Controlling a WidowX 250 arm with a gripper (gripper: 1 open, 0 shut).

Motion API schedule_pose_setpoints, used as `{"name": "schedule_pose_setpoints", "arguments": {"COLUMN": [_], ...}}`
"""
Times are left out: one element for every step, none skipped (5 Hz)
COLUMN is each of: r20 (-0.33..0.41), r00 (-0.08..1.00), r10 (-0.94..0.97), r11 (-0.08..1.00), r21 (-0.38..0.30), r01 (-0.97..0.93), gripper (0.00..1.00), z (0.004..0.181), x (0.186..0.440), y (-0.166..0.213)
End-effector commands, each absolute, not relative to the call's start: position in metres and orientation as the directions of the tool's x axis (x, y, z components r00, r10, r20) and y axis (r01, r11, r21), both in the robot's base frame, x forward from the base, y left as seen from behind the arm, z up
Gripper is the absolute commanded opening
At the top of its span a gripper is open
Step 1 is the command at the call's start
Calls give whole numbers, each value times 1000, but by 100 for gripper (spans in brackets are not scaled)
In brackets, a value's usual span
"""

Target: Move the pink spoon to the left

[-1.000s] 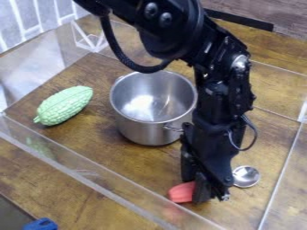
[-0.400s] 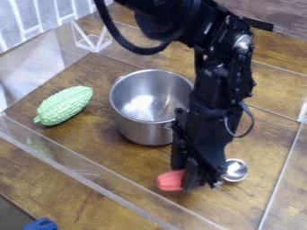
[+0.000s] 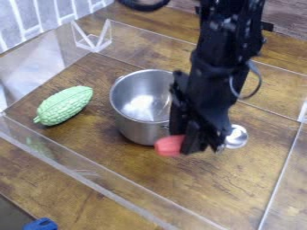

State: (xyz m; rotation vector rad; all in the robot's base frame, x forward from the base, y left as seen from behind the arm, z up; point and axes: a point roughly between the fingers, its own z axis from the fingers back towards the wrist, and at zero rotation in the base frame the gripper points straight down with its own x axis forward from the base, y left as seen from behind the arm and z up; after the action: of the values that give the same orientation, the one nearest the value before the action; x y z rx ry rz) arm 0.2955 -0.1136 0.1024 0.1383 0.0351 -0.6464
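Here, the pink spoon [image 3: 170, 145] sits just at the near right side of the metal pot [image 3: 140, 106], its handle poking out below the claw [image 3: 195, 145] and its shiny round bowl showing on the claw's far side, to the right of the pot. The claw is clenched on the spoon (the middle of it is hidden behind the black fingers). Left of the pot, a bumpy green vegetable [image 3: 64, 105] lies on the wooden tabletop [image 3: 132, 184].

Pale slatted furniture [image 3: 39, 16] stands in the upper-left corner, beside a brown wooden surface [image 3: 102, 184].
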Motion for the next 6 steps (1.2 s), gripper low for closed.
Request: {"name": "schedule_pose_setpoints", "arguments": {"r20": [20,37,61,68,80,106], "r00": [863,917,961,986,995,994], "r10": [-505,-397,-269,-154,-53,8], "r11": [849,897,938,959,967,967], "r21": [188,224,243,249,253,253], "r01": [493,380,247,133,31,-35], "gripper": [0,0,0,0,0,0], "z": [154,164,158,159,159,155], "x": [304,306,309,309,315,327], "y": [-89,-51,-12,32,72,106]}}
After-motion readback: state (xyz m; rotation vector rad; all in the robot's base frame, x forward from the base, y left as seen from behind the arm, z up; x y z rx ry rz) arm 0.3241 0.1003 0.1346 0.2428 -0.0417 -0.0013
